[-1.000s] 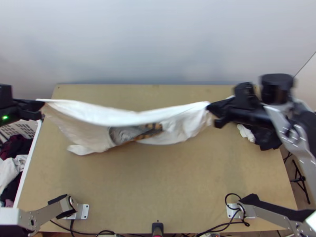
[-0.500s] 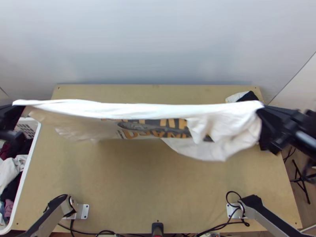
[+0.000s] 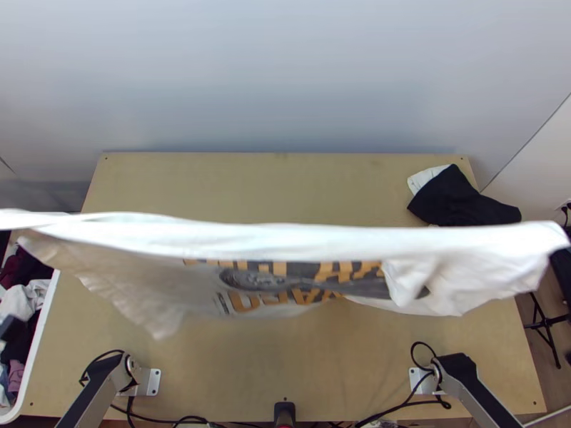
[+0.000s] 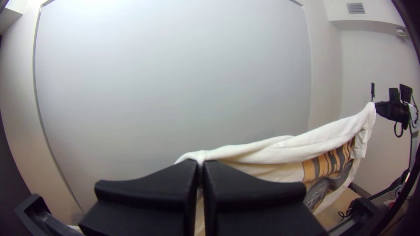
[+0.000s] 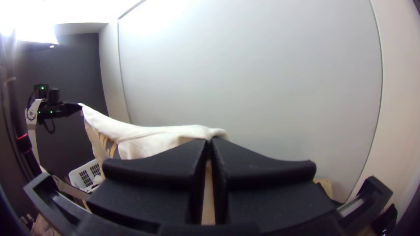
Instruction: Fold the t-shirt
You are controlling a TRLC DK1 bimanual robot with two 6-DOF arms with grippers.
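Left gripper [image 3: 10, 328] is gripping one upper corner of the white t-shirt [image 3: 214, 239], out past the table's left edge; in the left wrist view its fingers [image 4: 148, 185] are closing tight on the fabric. Right gripper [image 3: 562, 267] is pinching the opposite upper corner, out at the right; in the right wrist view its fingers [image 5: 262, 170] are pressing together with cloth between them.

T-shirt is hanging in the air over the table [image 3: 285, 371], stretching left to right between both grippers. Top edge is running nearly straight, sagging a bit; the rest is drooping loosely below it, lower edge uneven. Orange and grey print [image 3: 314, 289] is showing on the hanging part, middle to right. A white flap [image 3: 410, 278] is drooping over the print's right end, and the cloth is creasing there.

Black cloth [image 3: 457, 203] is lying bunched at the table's far right, with a pale cloth [image 3: 425, 178] poking out beside it. White basket [image 3: 43, 321] is standing at the left, holding mixed clothes [image 3: 25, 299].
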